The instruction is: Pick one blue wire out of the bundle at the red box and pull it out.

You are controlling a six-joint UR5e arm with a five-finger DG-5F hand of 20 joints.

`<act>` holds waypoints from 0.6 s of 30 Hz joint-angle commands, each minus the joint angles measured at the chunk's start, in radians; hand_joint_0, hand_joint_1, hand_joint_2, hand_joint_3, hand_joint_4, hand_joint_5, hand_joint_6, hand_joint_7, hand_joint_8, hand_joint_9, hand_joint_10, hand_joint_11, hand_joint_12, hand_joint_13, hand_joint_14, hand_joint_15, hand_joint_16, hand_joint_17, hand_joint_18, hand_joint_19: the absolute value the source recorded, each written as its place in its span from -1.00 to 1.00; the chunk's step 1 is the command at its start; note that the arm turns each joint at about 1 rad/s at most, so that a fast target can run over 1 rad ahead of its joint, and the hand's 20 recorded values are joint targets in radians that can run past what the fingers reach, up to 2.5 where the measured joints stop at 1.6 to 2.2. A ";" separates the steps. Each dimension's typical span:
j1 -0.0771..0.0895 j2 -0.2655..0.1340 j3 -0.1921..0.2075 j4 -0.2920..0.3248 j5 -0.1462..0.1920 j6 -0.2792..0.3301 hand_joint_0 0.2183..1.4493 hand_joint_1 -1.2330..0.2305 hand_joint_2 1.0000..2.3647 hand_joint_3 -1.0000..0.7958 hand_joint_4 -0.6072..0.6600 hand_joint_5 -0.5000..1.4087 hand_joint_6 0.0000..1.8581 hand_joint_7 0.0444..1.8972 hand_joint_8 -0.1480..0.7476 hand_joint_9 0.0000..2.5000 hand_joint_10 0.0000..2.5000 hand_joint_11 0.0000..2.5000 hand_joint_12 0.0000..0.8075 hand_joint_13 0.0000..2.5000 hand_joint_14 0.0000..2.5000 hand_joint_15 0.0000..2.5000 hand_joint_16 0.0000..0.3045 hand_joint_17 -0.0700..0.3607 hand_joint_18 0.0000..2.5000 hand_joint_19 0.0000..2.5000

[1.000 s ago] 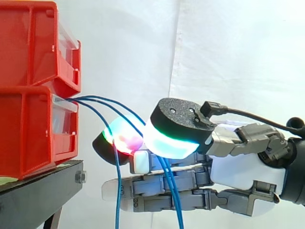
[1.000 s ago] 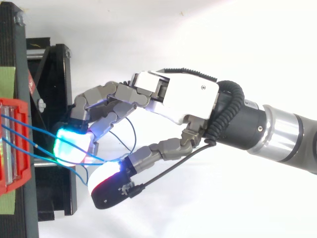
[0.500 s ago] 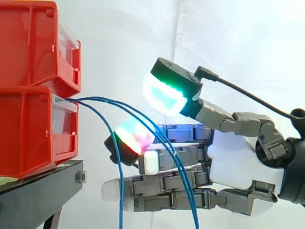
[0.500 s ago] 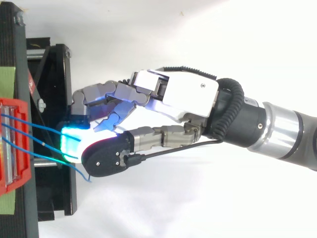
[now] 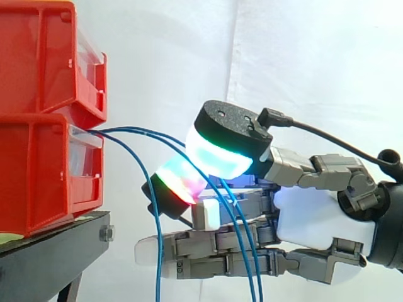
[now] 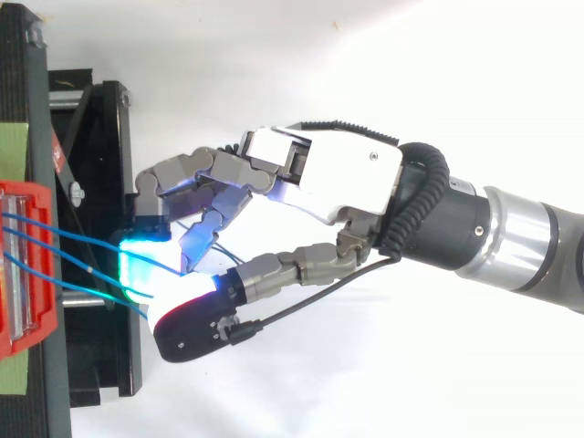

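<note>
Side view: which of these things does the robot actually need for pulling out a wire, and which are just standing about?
Part of the job:
blue wires, hanging from the bin's front
lower red bin, where they come out
hand, pinching wires between thumb and finger pad

Just standing about:
upper red bin
black stand
white curtain

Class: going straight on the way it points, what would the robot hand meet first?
Blue wires are pinched in the robot hand; beyond them, likely the lower red bin's front, though depth is unclear.
</note>
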 commanded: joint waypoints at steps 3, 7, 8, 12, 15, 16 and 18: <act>0.000 0.000 -0.001 0.001 0.000 -0.005 -0.29 -0.57 -0.99 -0.32 0.03 -0.60 -0.07 0.13 -0.22 -0.16 -0.98 -0.32 -0.18 -0.55 -0.99 -0.72 -0.69 -0.18 -0.73 -0.82; 0.000 0.000 -0.001 0.001 0.000 -0.008 -0.18 -0.68 -1.00 -0.44 0.08 -0.65 -0.02 0.05 -0.20 -0.24 -0.98 -0.30 -0.16 -0.57 -0.99 -0.73 -0.69 -0.17 -0.72 -0.87; 0.000 0.000 -0.001 0.001 0.000 -0.008 -0.17 -0.68 -1.00 -0.44 0.09 -0.65 -0.02 0.04 -0.20 -0.24 -0.98 -0.31 -0.16 -0.57 -0.99 -0.73 -0.69 -0.17 -0.72 -0.87; 0.000 0.001 -0.001 0.001 0.000 -0.009 -0.21 -0.65 -1.00 -0.44 0.15 -0.65 -0.01 -0.06 -0.20 -0.24 -0.98 -0.30 -0.16 -0.58 -0.99 -0.74 -0.69 -0.18 -0.71 -0.86; 0.000 0.000 -0.001 0.001 0.000 -0.011 -0.49 -0.38 -1.00 -0.44 0.18 -0.63 -0.07 -0.01 -0.17 -0.20 -0.98 -0.32 -0.14 -0.58 -0.99 -0.72 -0.67 -0.15 -0.73 -0.80; 0.000 0.000 -0.001 0.001 0.000 -0.011 -0.53 -0.21 -1.00 -0.44 0.18 -0.61 -0.11 0.00 -0.15 -0.17 -0.98 -0.34 -0.13 -0.58 -0.99 -0.72 -0.66 -0.13 -0.74 -0.79; 0.000 0.000 -0.001 0.001 0.000 -0.011 -0.54 -0.06 -1.00 -0.44 0.20 -0.58 -0.18 0.09 -0.16 -0.15 -0.98 -0.36 -0.13 -0.58 -0.99 -0.72 -0.65 -0.13 -0.74 -0.78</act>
